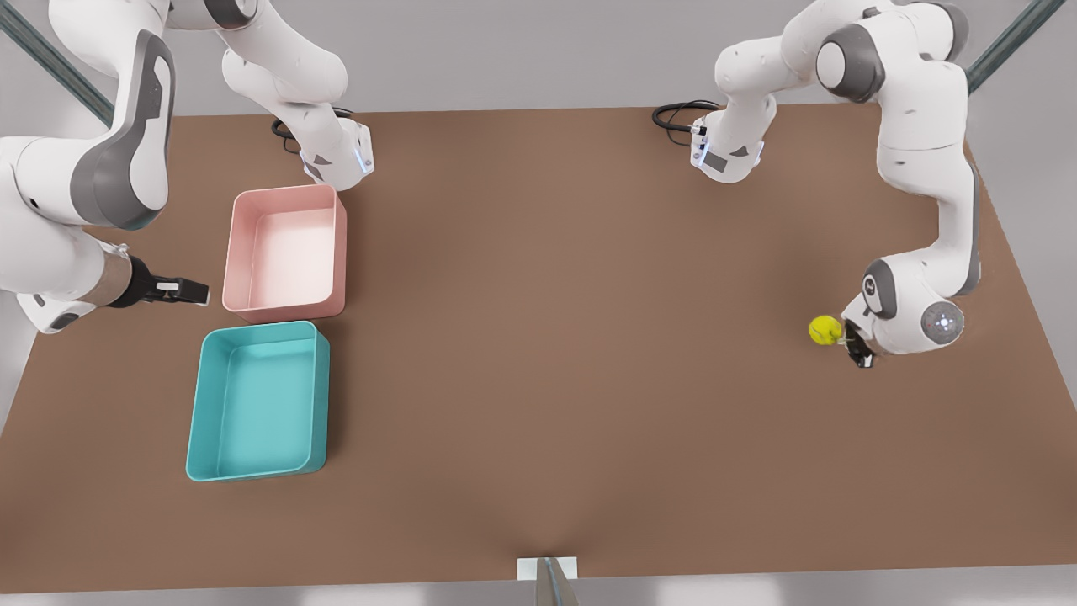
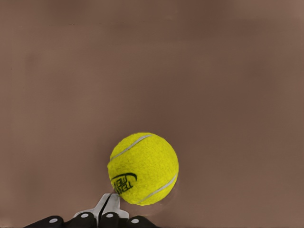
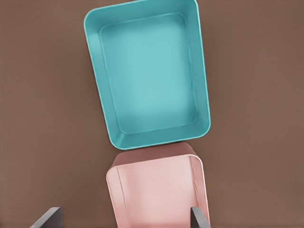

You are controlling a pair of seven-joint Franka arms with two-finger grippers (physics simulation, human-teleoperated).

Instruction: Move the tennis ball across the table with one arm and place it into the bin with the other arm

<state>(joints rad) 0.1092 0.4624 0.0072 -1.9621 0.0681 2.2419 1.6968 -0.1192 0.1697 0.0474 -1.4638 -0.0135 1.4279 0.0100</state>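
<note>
One ball (image 1: 825, 330) is what we track: it sits on the table (image 1: 572, 353) at the front view's far right, touching the tips of our left gripper (image 1: 848, 338), whose fingers (image 2: 108, 205) are pinched together behind it, grasping nothing. From there the bin (image 1: 206, 404) lies well apart, across the whole table toward the front view's left. We judge the push must run that way. Our right gripper (image 1: 187, 291) waits spread wide beside the bin and a pink tray (image 1: 238, 252).
</note>
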